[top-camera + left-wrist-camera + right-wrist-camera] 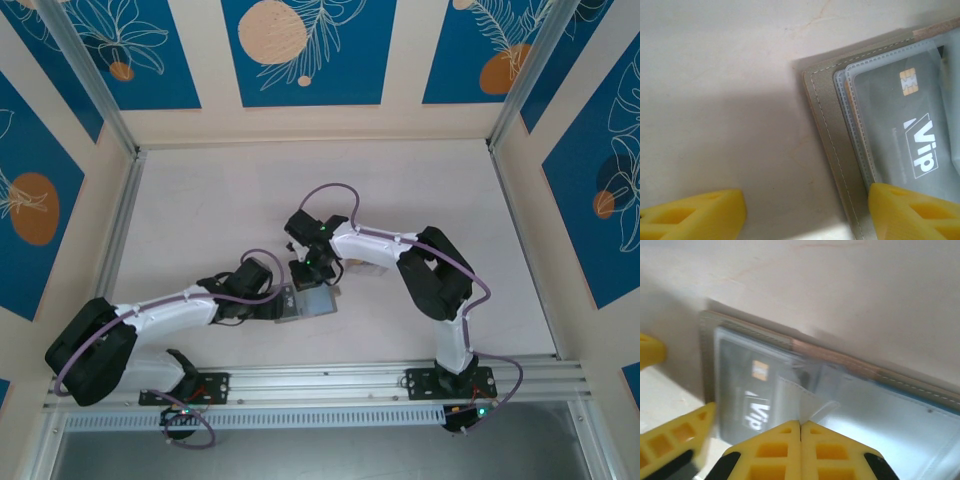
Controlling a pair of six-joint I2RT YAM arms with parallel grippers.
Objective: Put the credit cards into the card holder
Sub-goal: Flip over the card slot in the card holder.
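Right end effector (pixel 800 425) pinches open card holder (pixel 900 410), long axis left-right.

left claw (pixel 807 199) spread — right claw (pixel 800 424) pinched

Card holder (pixel 308 303) on table (pixel 200 210), card (pixel 905 125) inside; left end effector (pixel 807 198) at its left, right end effector (pixel 800 424) behind.

Pale cream table (pixel 220 200), open grey card holder (pixel 305 303) lying flat on it
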